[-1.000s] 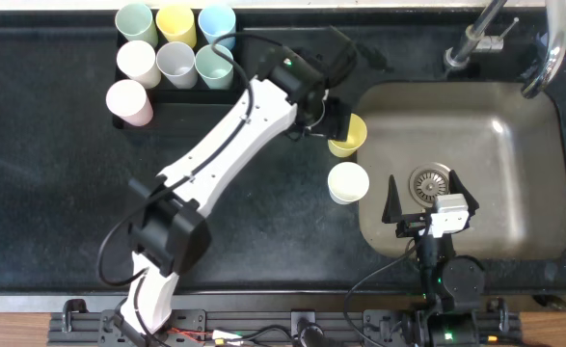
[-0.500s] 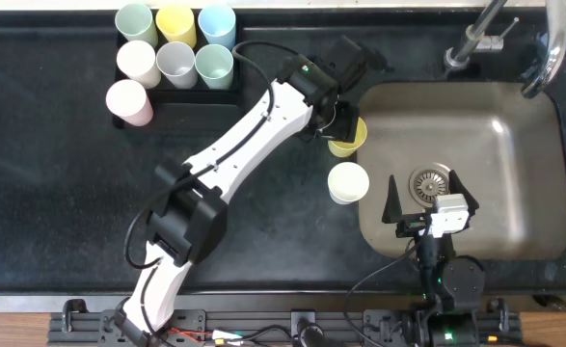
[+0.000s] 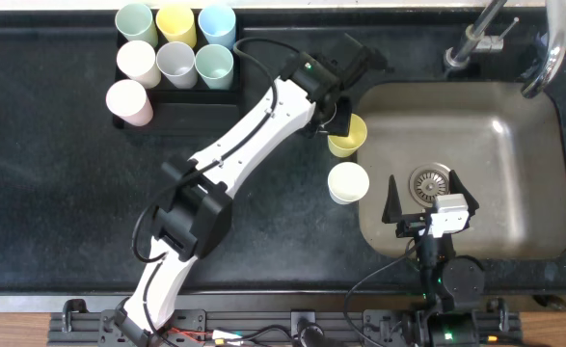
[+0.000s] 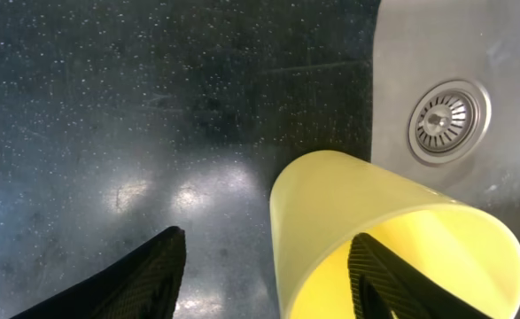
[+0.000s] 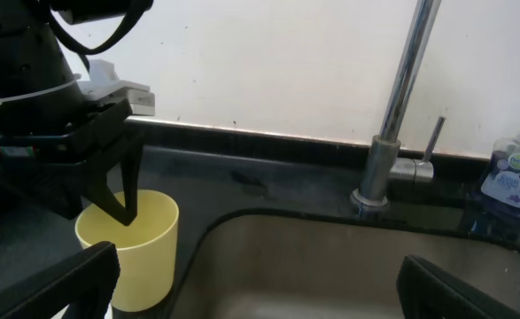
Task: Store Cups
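Beside the sink point(image 3: 514, 106), the left arm point(image 3: 254, 125) has reached further, so the left gripper point(image 4: 268, 241), fingers spread, now straddles the wall of the yellow cup point(image 4: 366, 204) (not squeezed yet); closing should follow.

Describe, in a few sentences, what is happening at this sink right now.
The left gripper is at the yellow cup, which stands on the counter at the edge of the sink. The gripper is open, with one finger inside the cup and one outside. A white cup stands close by. More cups stand at the tray in the far corner. The right gripper hangs open over the sink, holding nothing.
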Controlling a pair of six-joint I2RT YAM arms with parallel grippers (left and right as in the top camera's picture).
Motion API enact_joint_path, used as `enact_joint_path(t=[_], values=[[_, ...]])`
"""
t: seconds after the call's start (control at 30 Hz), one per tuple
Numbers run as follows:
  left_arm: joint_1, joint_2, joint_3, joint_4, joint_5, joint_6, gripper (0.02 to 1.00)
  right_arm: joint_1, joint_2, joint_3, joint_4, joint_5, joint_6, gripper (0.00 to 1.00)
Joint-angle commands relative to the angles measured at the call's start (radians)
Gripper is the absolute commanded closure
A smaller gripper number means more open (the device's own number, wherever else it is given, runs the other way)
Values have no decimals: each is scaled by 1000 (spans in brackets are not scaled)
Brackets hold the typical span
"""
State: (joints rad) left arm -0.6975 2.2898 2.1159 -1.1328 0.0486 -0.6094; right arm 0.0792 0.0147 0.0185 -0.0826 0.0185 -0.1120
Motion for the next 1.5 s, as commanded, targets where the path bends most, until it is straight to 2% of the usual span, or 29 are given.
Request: enact_joint_path(t=[0.03,0.27,0.53,0.83,1.1,1.2,1.3,1.5], values=[[18,35,25,-1,12,-24,435,-4,-11,-14,5,7,3,5],[19,50,25,7,23,-24,489,-4,-11,-14,5,7,3,5],[19,50,26,26,42,-24,601,-4,-11,-14,5,7,3,7],[18,50,26,26,69,-24,836,-4,-11,-14,5,7,3,5],[18,45,26,29,71,-52,982,-4,-11,-14,5,7,3,5],[18,28,26,32,65,-85,982,-4,-11,-14,5,7,3,5],[18,-20,26,39,8,-164,982,-4,-11,-14,5,7,3,5],[51,-199,26,39,-222,-467,982,-4,-11,-14,5,7,3,5]])
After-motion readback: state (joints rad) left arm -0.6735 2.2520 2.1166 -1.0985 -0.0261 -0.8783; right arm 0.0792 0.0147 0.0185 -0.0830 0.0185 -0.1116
